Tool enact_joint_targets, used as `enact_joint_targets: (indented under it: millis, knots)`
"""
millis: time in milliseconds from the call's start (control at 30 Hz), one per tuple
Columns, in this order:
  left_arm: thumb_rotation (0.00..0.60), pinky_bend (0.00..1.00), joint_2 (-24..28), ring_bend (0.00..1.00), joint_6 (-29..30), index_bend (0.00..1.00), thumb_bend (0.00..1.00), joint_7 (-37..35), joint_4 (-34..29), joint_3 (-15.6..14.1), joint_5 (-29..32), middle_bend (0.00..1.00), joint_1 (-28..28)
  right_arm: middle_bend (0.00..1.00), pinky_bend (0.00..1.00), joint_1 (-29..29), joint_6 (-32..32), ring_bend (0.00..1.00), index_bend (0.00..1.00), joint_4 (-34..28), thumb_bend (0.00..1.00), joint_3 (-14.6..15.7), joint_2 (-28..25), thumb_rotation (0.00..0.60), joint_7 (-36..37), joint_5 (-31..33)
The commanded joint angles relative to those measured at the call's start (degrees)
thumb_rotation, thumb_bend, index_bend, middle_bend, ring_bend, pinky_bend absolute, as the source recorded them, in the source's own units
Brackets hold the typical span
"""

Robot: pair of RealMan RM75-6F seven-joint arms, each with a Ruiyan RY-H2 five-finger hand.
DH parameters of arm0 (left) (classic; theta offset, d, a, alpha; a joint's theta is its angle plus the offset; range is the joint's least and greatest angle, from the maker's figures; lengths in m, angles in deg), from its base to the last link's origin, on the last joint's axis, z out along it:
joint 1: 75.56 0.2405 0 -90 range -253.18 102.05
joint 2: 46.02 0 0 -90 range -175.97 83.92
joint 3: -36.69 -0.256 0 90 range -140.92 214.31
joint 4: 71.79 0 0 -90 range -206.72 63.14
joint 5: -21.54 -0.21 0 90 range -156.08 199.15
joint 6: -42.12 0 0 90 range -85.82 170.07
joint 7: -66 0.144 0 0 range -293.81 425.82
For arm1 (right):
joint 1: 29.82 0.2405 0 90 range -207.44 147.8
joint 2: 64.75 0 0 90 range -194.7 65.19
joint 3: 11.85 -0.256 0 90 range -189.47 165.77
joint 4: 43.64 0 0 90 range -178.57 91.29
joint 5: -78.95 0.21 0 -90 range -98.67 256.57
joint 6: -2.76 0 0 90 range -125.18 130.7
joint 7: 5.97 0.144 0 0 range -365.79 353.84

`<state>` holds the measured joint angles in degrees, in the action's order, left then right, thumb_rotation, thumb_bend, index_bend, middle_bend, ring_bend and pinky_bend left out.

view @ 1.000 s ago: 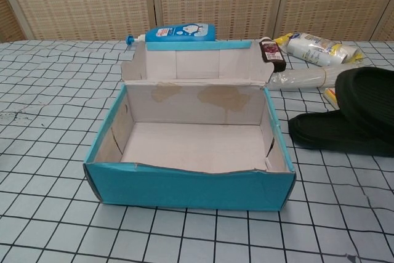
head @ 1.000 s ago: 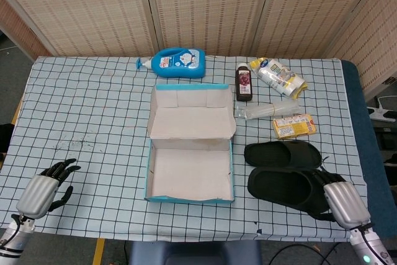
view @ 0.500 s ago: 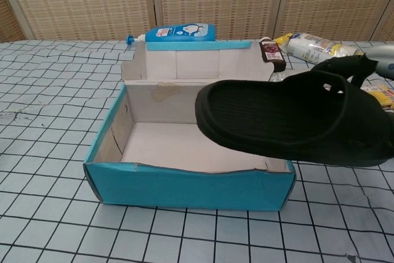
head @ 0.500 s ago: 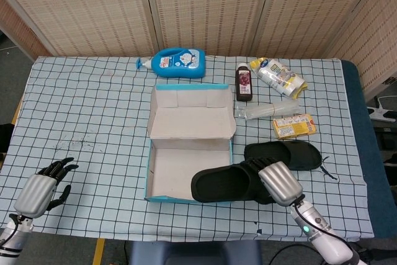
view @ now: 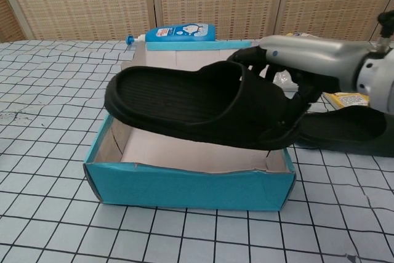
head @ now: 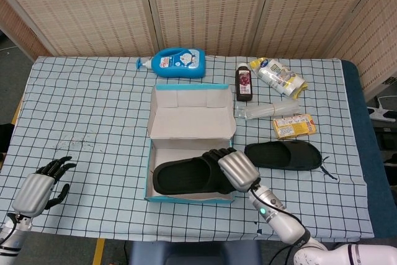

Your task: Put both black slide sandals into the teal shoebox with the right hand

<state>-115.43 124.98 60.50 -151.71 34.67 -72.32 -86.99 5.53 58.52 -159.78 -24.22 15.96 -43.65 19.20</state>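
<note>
Right now my right hand (head: 231,169) is clenched around the strap end of one black slide sandal (view: 197,106), carrying it level above the teal shoebox (view: 188,188), clear of the walls, so it can go in flat. My left hand (head: 38,188) idles at the table's near left corner, fingers loosely spread and holding nothing, since the task leaves it out. Just right of the box, the second sandal (head: 283,154) lies flat on the checked cloth (head: 87,110), waiting its turn. Farther back sit the blue bottle (head: 178,63) and snack packets (head: 280,77).
</note>
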Motion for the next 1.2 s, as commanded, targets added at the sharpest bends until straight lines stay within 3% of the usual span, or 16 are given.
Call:
enact_joint_targets:
  millis: [33, 200, 533, 767, 1067, 1200]
  knots:
    - [0.600, 0.39, 0.02, 0.19, 0.02, 0.23, 0.50, 0.04, -0.03, 0.00, -0.01, 0.13, 0.01, 0.48, 0.53, 4.63, -0.34, 0.38, 0.55, 1.70, 0.07, -1.64, 4.17, 0.600, -3.04, 5.32]
    - [0.600, 0.39, 0.16, 0.19, -0.04, 0.23, 0.50, -0.11, -0.06, 0.04, 0.08, 0.13, 0.01, 0.48, 0.54, 8.15, 0.29, 0.38, 0.55, 3.48, 0.07, -1.23, 7.54, 0.600, -4.41, 9.64]
    - [0.600, 0.39, 0.43, 0.19, 0.27, 0.23, 0.50, -0.69, -0.09, 0.10, 0.06, 0.13, 0.15, 0.49, 0.54, 10.21, 2.83, 0.38, 0.55, 6.44, 0.07, 3.37, 9.16, 0.600, -6.37, 13.43]
    - [0.600, 0.39, 0.35, 0.19, -0.03, 0.23, 0.50, -0.27, -0.25, -0.05, -0.17, 0.13, 0.02, 0.49, 0.54, 10.75, 7.29, 0.38, 0.55, 10.26, 0.07, 5.38, 12.22, 0.600, -8.89, 13.30]
    - [0.600, 0.39, 0.34, 0.19, -0.04, 0.23, 0.50, -0.41, -0.21, -0.03, -0.16, 0.13, 0.01, 0.49, 0.54, 11.45, 6.74, 0.38, 0.55, 13.65, 0.07, 6.86, 13.82, 0.600, -9.21, 15.85]
    - [0.600, 0.39, 0.34, 0.19, -0.21, 0.23, 0.50, -0.45, -0.22, -0.01, -0.02, 0.13, -0.02, 0.44, 0.53, 11.44, 5.40, 0.32, 0.45, 14.72, 0.07, 6.82, 13.81, 0.600, -6.71, 14.89]
